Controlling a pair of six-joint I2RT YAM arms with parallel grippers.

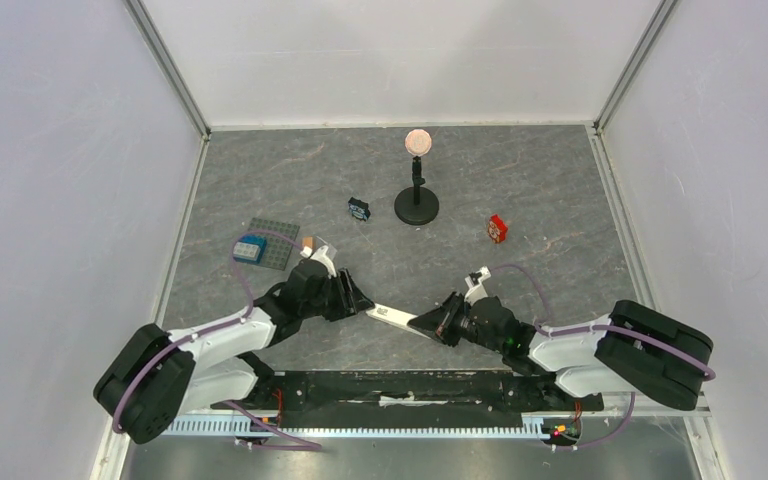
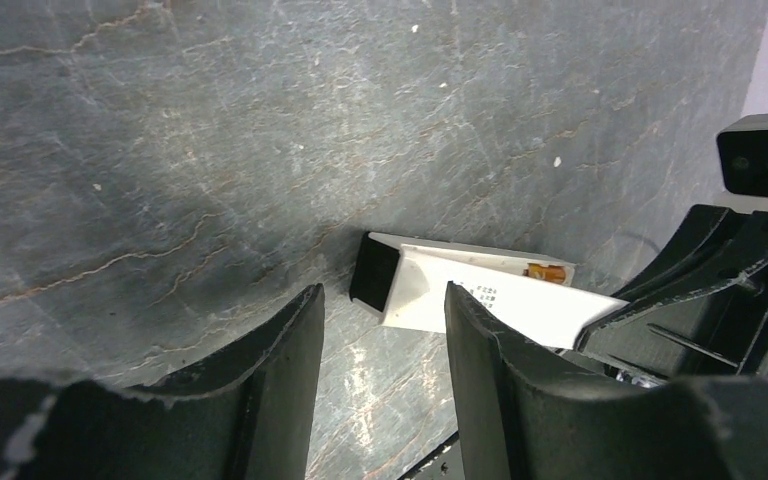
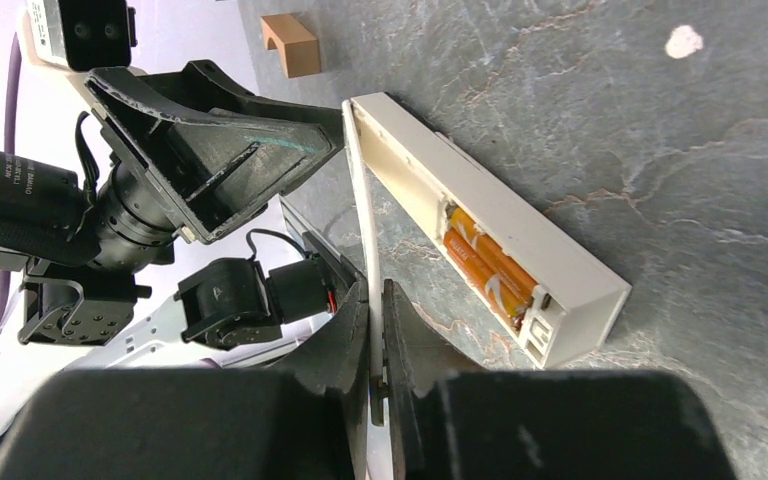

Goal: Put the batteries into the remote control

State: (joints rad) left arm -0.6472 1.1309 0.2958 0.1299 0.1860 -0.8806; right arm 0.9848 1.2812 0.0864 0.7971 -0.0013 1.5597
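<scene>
The remote control (image 1: 392,316) lies on the table (image 1: 520,180) between my two arms, back side up, with its compartment uncovered. Both batteries (image 3: 488,265) sit side by side in it, orange and gold, near the end closest to my right wrist.

My right jaws are pinched narrow on the battery cover (image 3: 365,240), a thin white strip held edge-on. It runs away from me and meets the remote at its far corner.

My left jaws stand wide, holding nothing, just beside that far end. From my left wrist the remote's black-tipped end shows past the gap between them; I cannot tell whether a finger touches it.

A tan arch piece (image 3: 290,43) rests further off, and a black stand (image 1: 417,205) is well apart toward the back.
</scene>
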